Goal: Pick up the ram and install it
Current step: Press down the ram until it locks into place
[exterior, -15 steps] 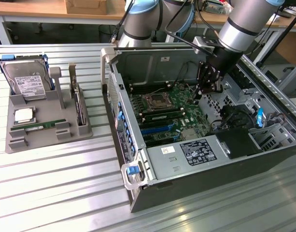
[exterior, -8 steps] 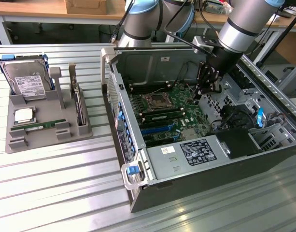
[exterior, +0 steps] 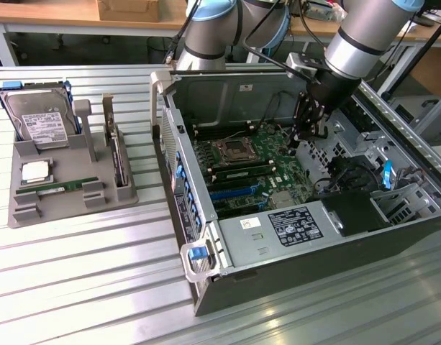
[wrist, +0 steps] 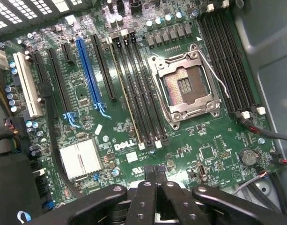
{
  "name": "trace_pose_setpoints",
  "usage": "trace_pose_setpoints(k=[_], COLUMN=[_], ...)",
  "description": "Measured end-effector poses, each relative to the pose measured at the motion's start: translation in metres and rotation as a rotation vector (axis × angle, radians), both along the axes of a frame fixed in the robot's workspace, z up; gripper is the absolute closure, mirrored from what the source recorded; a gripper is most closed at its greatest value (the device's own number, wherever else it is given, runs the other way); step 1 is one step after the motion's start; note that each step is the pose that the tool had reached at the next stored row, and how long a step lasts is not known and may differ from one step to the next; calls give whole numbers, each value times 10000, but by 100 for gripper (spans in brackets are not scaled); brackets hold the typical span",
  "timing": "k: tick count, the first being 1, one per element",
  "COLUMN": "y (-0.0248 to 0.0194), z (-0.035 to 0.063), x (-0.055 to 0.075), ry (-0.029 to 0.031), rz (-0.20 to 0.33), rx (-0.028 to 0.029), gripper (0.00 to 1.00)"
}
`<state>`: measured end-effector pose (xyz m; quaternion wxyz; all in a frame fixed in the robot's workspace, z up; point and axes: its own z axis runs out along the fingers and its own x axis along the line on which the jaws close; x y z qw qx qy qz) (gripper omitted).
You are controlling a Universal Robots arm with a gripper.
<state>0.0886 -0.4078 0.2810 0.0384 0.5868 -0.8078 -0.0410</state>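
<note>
While the arm leans into the open computer case [exterior: 206, 280], its gripper [exterior: 311, 134] hangs just above the green motherboard [exterior: 249, 169], beyond the empty processor socket [wrist: 187, 86] from the grey parts tray [exterior: 62, 208]. From the wrist view its fingertips [wrist: 155, 171] are pressed together with nothing between them. One ram [exterior: 58, 189] lies flat in the tray, just beside the small square processor chip [exterior: 34, 171]; an expansion card [exterior: 117, 154] stands on edge in a tray slot nearer the case. At the tray's far end the silver hard drive [exterior: 39, 118] stands upright. Long dark memory slots [wrist: 138, 93] flank the socket.
</note>
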Motion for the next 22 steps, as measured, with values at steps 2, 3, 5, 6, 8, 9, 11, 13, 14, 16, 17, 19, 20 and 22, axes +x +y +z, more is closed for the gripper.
trace_pose_setpoints(k=[2, 3, 5, 6, 8, 9, 11, 13, 14, 16, 17, 19, 20, 22], y=[0, 0, 0, 0, 0, 0, 0, 0, 0, 0, 0, 0, 0, 0], z=[-3, -4, -6, -8, -10, -12, -14, -17, -18, -21, -21, -23, -25, -27], x=[0, 0, 0, 0, 0, 0, 0, 0, 0, 0, 0, 0, 0, 0], ry=[0, 0, 0, 0, 0, 0, 0, 0, 0, 0, 0, 0, 0, 0], rz=[-116, -169, -264, -325, -432, -502, -613, -732, -806, -926, -952, -1054, -1168, -1279], rx=[1, -1, 0, 0, 0, -1, 0, 0, 0, 0, 0, 1, 0, 1], gripper=[89, 89, 89, 89, 89, 89, 89, 89, 89, 89, 89, 89, 89, 89])
